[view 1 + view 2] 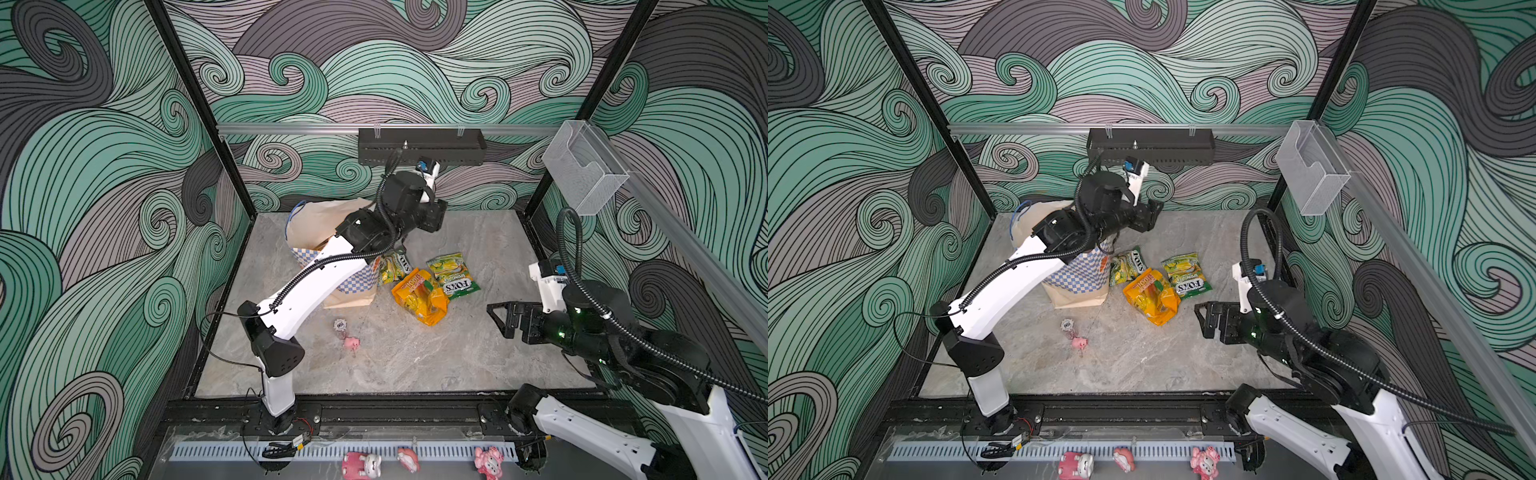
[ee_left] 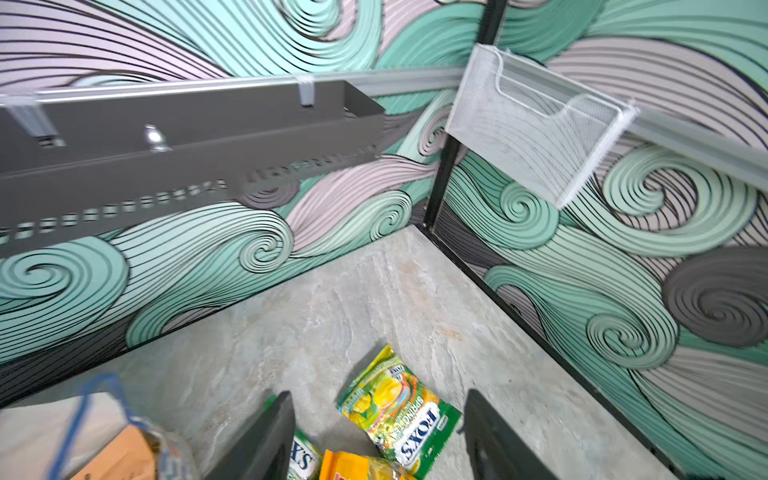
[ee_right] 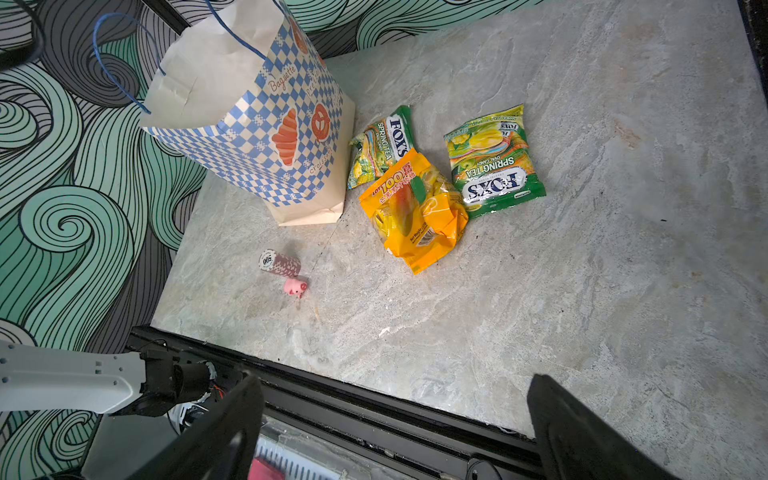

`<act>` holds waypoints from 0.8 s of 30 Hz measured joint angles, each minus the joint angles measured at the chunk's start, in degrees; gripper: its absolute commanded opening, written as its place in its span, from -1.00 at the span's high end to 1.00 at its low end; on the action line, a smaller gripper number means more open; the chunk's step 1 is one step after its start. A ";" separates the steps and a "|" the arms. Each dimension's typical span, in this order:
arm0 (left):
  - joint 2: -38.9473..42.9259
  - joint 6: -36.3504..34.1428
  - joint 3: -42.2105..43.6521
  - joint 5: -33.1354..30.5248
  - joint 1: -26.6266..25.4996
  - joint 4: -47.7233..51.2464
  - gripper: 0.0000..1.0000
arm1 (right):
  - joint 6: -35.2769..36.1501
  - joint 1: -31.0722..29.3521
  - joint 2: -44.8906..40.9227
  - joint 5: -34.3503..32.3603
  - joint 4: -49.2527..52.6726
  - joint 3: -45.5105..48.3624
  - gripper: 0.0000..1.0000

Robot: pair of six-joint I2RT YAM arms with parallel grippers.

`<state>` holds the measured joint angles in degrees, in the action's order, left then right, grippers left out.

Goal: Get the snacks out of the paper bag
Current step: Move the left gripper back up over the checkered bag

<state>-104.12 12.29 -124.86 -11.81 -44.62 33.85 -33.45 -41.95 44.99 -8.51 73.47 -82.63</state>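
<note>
Progress looks partial: three snacks lie out on the grey marble-look tabletop [image 1: 415, 365], while the tall cream paper bag with a blue-and-white checkered band and thin blue handles [image 3: 257, 124] stands upright, mouth open, left of centre in both top views, partly behind the left arm [image 1: 316, 282]. Just to the right of the paper bag is a crumpled green-yellow FOX'S candy pouch [image 3: 382, 145]. A flat green-yellow FOX'S pouch [image 3: 494, 166] lies further right, and an orange-yellow plastic bag [image 3: 419, 208] lies below them in the frame, overlapping the crumpled one.

The left gripper [image 2: 378, 395] hovers in the air near the centre of both top views, right of the bag mouth; its jaws stand partly apart and have hold of nothing. The right gripper [image 1: 496, 322] waits at the right of the frame, apart from the snacks, with jaws spread wide and empty.

In the left wrist view a tan-orange shape [image 2: 124, 453] shows in the bag mouth, but blurred — I judge it is perhaps another pouch, so the bag is probably not emptied. How many are inside I cannot tell.
</note>
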 measured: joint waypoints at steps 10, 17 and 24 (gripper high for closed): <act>1.92 6.47 -1.07 -1.88 13.84 6.86 -0.30 | 0.00 0.00 1.60 1.53 -1.33 -0.59 -0.99; 1.05 10.29 -1.07 1.49 20.26 14.64 -0.30 | 0.00 0.00 2.69 2.40 -2.25 -0.92 -0.99; -2.29 11.08 1.46 2.73 22.86 20.13 -0.23 | 0.00 0.00 3.23 2.58 -2.89 -0.98 -0.98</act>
<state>-106.41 23.38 -123.39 -9.08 -21.76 53.98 -33.45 -41.95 48.23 -5.93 70.59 -83.61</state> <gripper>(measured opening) 0.624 0.992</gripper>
